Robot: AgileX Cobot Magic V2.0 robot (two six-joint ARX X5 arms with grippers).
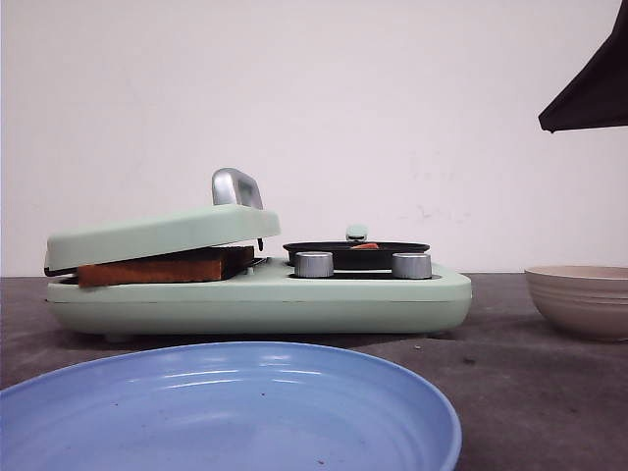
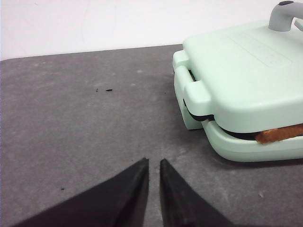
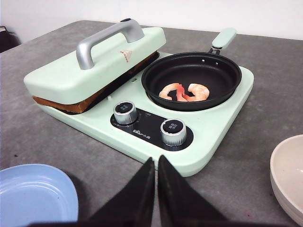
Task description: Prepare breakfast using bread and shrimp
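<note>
— How many of each thing?

— One mint-green breakfast maker (image 3: 142, 127) on the grey counter (image 3: 265, 118), two silver knobs (image 3: 126, 112), one black pan (image 3: 191, 80), one blue plate (image 1: 226, 412), one beige bowl (image 1: 579, 299).

— And the food?

— Bread (image 1: 162, 267) sits clamped under the lid (image 1: 162, 234), browned crust poking out; how many slices, I cannot tell. Shrimp (image 3: 184, 91) – two curled, orange-pink – lie in the pan.

— The pincers?

— Left pincer (image 2: 154, 163) and right pincer (image 3: 155, 160) are both nearly closed, holding nothing, above bare counter
</note>
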